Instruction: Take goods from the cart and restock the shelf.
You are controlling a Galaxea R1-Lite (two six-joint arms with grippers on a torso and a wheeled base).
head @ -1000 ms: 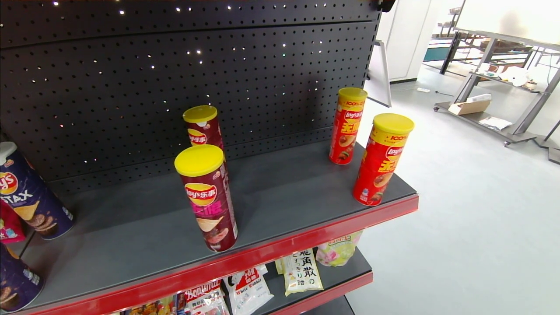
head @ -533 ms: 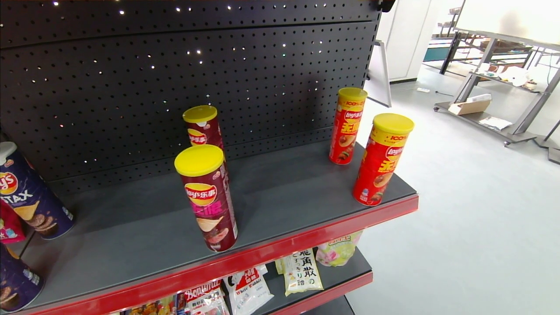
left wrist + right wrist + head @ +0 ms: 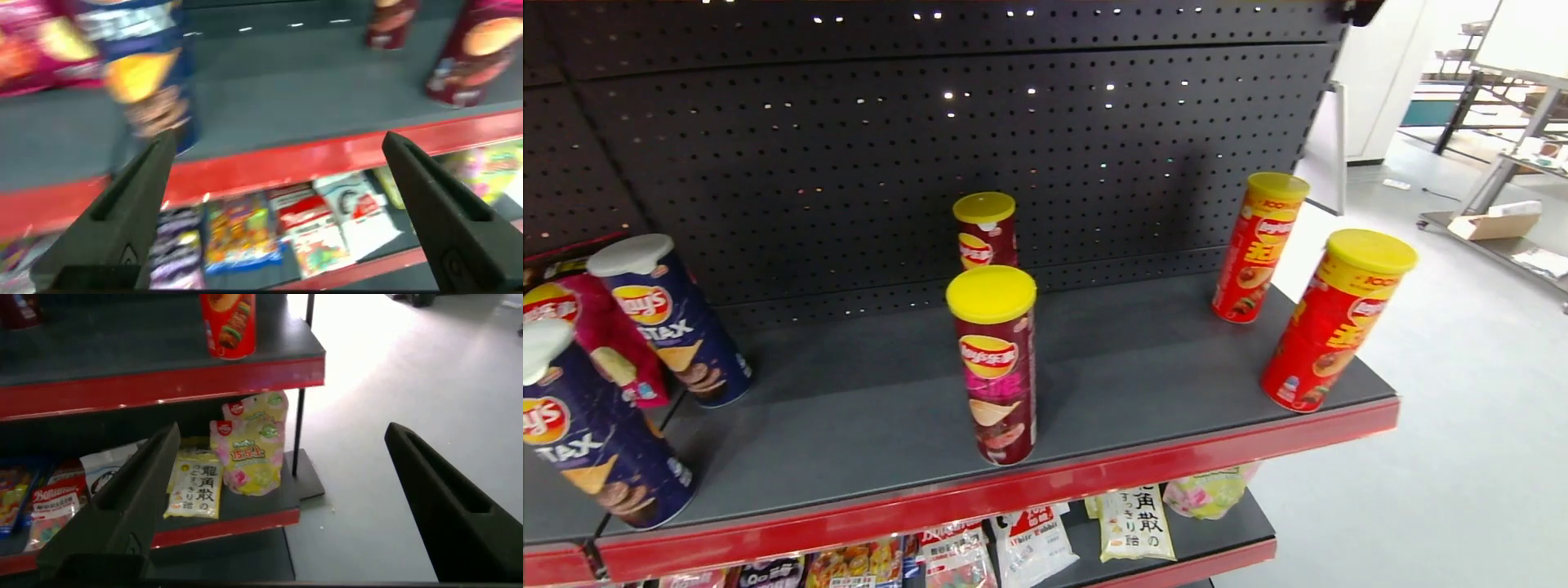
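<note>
Now the head camera has swung left: the whole picture slides, yet the cans themselves haven't budged. The dark grey shelf board with a red front lip [image 3: 1160,359] runs across mid-frame. A tall maroon chip can with a yellow lid [image 3: 1001,367] stands at centre near the lip, its twin [image 3: 986,233] behind. Two red yellow-lidded cans [image 3: 1327,322] sit at right, and navy white-lidded cans [image 3: 674,318] come in at far left. The left gripper [image 3: 278,143] and right gripper [image 3: 282,433] hang with fingers spread, holding nothing, so a fresh pick from the cart looks next.

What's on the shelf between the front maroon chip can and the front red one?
Nothing. In the head view, the grey shelf between the front maroon can and the front red can is bare.
</note>
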